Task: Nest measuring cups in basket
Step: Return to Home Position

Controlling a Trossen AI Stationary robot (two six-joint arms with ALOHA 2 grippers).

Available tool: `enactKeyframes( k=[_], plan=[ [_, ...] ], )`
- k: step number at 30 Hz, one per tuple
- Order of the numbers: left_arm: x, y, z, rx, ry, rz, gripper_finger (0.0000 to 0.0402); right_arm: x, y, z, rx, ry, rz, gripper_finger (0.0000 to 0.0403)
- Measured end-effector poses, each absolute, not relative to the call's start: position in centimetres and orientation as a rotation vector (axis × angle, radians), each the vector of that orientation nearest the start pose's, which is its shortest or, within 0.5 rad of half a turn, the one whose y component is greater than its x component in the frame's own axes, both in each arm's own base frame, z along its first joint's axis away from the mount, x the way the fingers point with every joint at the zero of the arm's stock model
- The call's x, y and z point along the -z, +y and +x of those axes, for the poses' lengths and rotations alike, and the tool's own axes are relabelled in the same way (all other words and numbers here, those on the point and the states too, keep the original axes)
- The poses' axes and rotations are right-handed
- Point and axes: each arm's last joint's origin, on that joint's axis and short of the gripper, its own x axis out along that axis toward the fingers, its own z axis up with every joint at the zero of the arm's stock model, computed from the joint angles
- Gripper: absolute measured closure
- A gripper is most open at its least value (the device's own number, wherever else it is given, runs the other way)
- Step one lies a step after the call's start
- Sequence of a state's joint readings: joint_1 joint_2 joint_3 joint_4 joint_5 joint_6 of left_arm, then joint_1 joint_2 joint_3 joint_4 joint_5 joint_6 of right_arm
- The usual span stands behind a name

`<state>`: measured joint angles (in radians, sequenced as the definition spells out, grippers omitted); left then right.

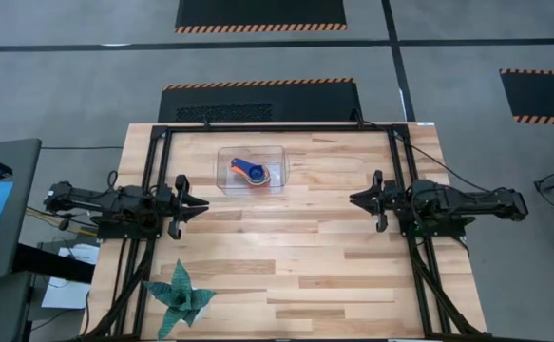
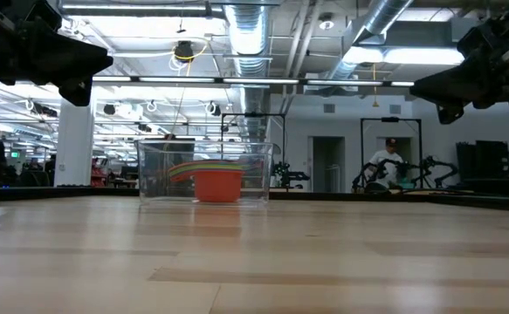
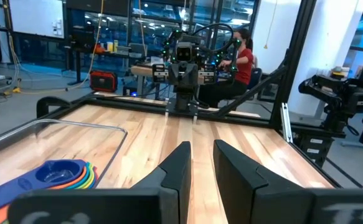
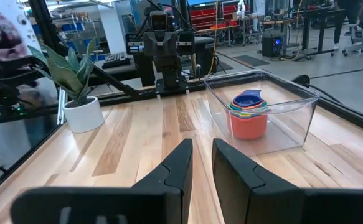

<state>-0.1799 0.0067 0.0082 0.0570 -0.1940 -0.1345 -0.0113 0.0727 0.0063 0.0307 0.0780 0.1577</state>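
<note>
The measuring cups [image 1: 251, 171] sit nested in one stack inside the clear basket [image 1: 224, 157], blue on top and the red-orange one outermost [image 2: 216, 185], with their handles fanned to one side. The basket stands on the table's far middle. My left gripper [image 1: 199, 203] hovers level at the table's left side, open, with nothing between its fingers [image 3: 200, 146]. My right gripper [image 1: 360, 199] hovers level at the right side, also open and empty [image 4: 202, 144]. Both point toward the table's middle, clear of the basket [image 4: 293, 118].
A teal spiky plant [image 1: 180, 294] in a white pot [image 4: 84, 115] stands near the table's front left corner. Dark frame rails [image 1: 153, 190] run along the table's left and right sides. Bare wood [image 1: 286, 247] lies between the grippers. A person sits in the room beyond.
</note>
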Motion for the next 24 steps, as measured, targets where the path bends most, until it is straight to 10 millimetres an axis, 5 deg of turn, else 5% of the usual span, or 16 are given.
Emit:
enactKeyframes(
  k=[24],
  plan=[
    [-17.13, -1.19, 9.63, -0.01, -0.058, -0.146, 0.0343, -16.27, -0.34, 10.17, 0.092, 0.029, 0.157, 0.0316]
  ],
)
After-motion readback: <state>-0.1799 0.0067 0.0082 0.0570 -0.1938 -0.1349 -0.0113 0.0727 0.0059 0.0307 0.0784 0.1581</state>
